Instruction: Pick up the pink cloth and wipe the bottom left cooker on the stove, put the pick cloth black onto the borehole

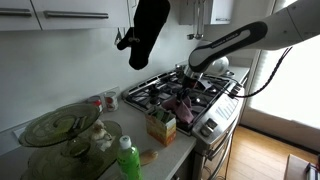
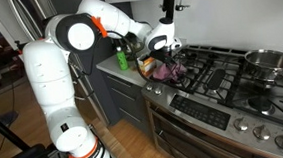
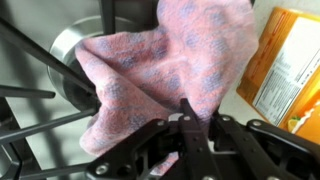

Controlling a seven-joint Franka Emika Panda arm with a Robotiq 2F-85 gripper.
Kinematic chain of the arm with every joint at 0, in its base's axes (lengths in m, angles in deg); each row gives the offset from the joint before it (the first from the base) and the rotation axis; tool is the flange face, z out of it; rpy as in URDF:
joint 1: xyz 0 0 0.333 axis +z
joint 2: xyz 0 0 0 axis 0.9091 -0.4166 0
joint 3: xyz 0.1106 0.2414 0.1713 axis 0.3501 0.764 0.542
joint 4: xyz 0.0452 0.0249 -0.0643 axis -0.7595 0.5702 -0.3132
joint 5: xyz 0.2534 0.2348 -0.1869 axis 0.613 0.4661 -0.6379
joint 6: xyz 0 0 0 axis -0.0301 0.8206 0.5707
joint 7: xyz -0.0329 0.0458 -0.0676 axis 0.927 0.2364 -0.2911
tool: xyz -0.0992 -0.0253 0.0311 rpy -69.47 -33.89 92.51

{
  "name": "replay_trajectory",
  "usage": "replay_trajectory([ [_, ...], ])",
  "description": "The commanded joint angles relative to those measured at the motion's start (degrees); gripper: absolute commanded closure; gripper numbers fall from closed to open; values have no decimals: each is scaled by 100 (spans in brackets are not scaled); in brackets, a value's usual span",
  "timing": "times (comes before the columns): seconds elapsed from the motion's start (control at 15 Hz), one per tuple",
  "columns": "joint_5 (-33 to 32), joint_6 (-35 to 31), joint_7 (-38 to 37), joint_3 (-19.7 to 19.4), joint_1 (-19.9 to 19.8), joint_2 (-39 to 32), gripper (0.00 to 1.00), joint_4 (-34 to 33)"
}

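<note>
The pink cloth hangs bunched from my gripper, whose fingers are shut on a fold of it. In the wrist view the cloth hangs over a silver burner and the black grates. In both exterior views my gripper is low over the front corner burner of the stove, the one nearest the counter, with the cloth hanging beneath it.
An orange carton stands on the counter beside the stove. A green bottle, a tiered glass stand and small items lie further along. A steel pot sits on a back burner. An oven mitt hangs above.
</note>
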Motion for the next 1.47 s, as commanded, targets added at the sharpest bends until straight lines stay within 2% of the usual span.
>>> replay_trajectory([
  [0.0,386,-1307,350,171,-106,-244,96,39],
  [0.2,-188,-2038,113,94,-112,-367,96,100],
  [0.33,-849,-1983,-221,-106,-60,-345,96,171],
  [0.6,-2508,-1384,-1114,-659,112,-213,96,225],
  [0.73,-3014,-870,-1338,-751,120,-149,96,180],
  [0.87,-2949,-221,-1184,-596,22,-50,96,131],
  [1.2,-1978,1317,-247,-225,-131,150,96,-84],
  [1.33,-1528,1732,47,-159,-146,159,96,-166],
  [1.4,-1286,1736,138,-134,-149,145,96,-183],
])
